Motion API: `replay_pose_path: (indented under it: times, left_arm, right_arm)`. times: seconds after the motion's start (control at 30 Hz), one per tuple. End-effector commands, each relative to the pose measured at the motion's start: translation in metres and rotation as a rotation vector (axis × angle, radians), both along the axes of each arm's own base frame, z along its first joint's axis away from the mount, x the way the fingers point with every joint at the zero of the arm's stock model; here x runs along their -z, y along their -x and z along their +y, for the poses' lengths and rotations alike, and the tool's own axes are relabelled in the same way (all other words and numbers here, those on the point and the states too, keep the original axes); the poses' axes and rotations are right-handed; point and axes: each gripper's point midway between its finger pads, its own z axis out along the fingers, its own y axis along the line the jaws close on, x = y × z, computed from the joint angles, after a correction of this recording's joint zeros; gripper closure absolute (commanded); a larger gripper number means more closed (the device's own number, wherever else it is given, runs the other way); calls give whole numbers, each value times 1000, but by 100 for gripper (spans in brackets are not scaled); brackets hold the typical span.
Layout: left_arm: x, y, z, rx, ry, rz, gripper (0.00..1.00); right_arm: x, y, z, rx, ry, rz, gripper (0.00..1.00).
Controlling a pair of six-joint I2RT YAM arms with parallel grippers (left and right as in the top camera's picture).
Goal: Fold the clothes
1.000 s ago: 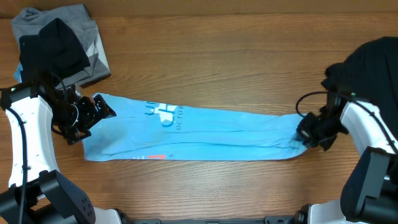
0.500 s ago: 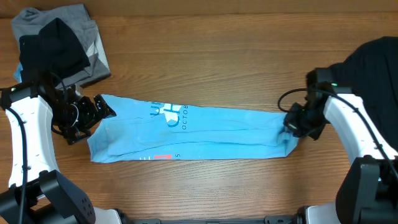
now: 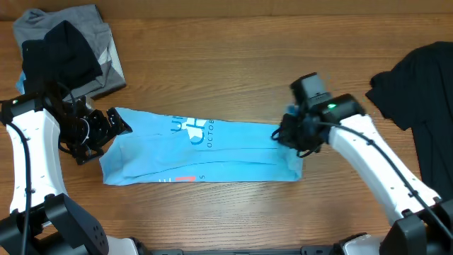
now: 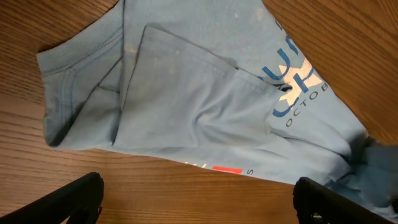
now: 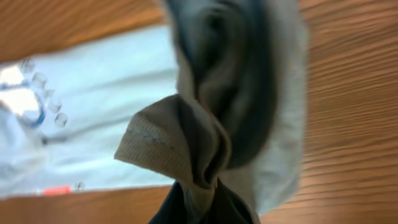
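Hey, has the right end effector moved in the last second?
Yes. The right end effector, shut on the blue shirt, has travelled left, away from the black shirt lying at the right.

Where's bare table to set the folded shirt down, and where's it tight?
Widest bare table: behind the light blue T-shirt, between the folded grey and black pile and the black T-shirt. A narrower strip along the near edge. Crowded: the shirt's left end by the left gripper, and where the right gripper pinches its right end.

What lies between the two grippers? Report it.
The light blue T-shirt lies between the open left gripper and the right gripper gripping its end; overhead view.
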Motion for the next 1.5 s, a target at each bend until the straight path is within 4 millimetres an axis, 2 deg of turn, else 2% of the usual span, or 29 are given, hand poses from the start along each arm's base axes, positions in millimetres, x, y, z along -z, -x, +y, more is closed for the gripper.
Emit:
replay_pose_path:
  times: [0.0,0.2,0.3,0.63,0.8,0.83,0.87,0.9,0.97,1.0,1.13,1.27,1.33,1.37,1.43,1.47]
  left_arm:
    - [-7,-2,-3,19,-3,-27,0]
    - [-7,-2,-3,19,-3,-26,0]
    - [-7,-2,-3,19,-2,-23,0]
    - [-7,-2,-3,19,-2,-23,0]
    - [-7,-1,-3,19,-2,-22,0]
    - [-7,-1,-3,20,-2,-21,0]
    - [-7,-1,-3,20,-1,-20,0]
    - [-7,-1,-3,20,-1,-19,0]
    - [-7,-1,-3,20,-1,-19,0]
    - [-7,-1,-3,20,-1,-19,0]
    - [-7,0,-4,20,1,-16,0]
    - [-7,0,-4,20,1,-15,0]
    - [-7,0,-4,20,1,-15,0]
    - [-7,0,-4,20,1,-16,0]
    - [-7,0,-4,19,1,-16,0]
    - [-7,0,-4,19,1,-16,0]
  right_arm:
    - [-16,5,35,-43,-62,-41,96]
    - [-22,12,86,-84,-129,-90,96]
    - [-20,15,105,-102,-151,-101,96]
    - [1,26,140,-137,-162,-72,96]
    - [13,28,172,-158,-218,-67,96]
    - [17,29,174,-148,-218,-57,92]
    - [21,30,178,-152,-216,-54,80]
    - [24,30,180,-156,-216,-54,48]
    - [28,27,183,-162,-218,-57,9]
    - [28,27,184,-163,-220,-60,0]
    - [22,19,185,-201,-231,-97,0]
    - [12,4,174,-171,-231,-105,0]
    - [8,-1,174,-212,-261,-117,0]
    - [7,-4,174,-232,-273,-127,8]
    - [9,-5,175,-244,-275,-129,32]
    - [11,-5,175,-245,-276,-122,39]
